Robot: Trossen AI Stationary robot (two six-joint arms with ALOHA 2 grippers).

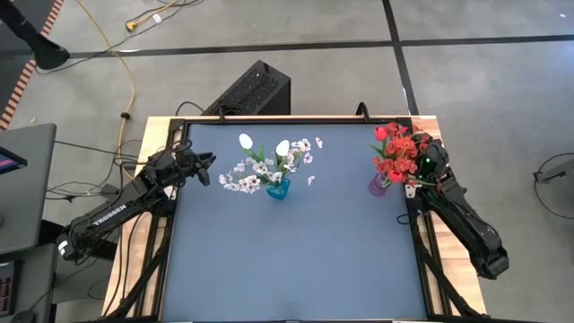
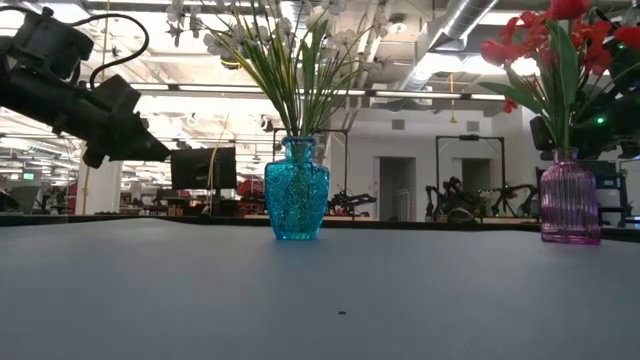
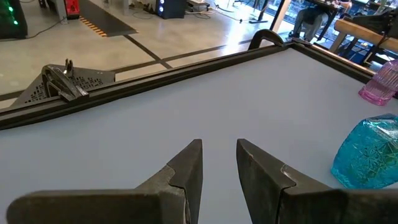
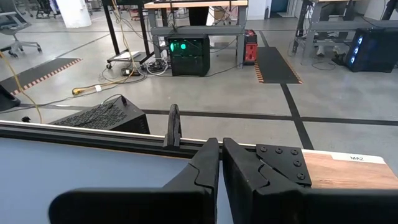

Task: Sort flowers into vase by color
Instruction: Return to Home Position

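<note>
Flowers (image 1: 269, 169) with white heads stand in the blue vase (image 1: 278, 189), red flowers (image 1: 401, 148) in the violet vase (image 1: 379, 186). None lies loose, so sorting looks finished. The left gripper (image 3: 219, 144) is slightly parted and empty, the right gripper (image 4: 220, 144) pinched on nothing.

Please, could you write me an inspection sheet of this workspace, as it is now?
Surface: blue-grey table top, wooden strips at both sides.
Job's things: white flowers in blue vase; red flowers in violet vase; no stem on the table.
Clutter: one tiny dark speck.
Grippers: left gripper over far left part, fingers apart, empty; right gripper near red flowers, fingers shut, empty.
Cables: yellow cable on floor; black cables left of table.
Surroundings: black perforated case behind table; workshop room beyond.
</note>
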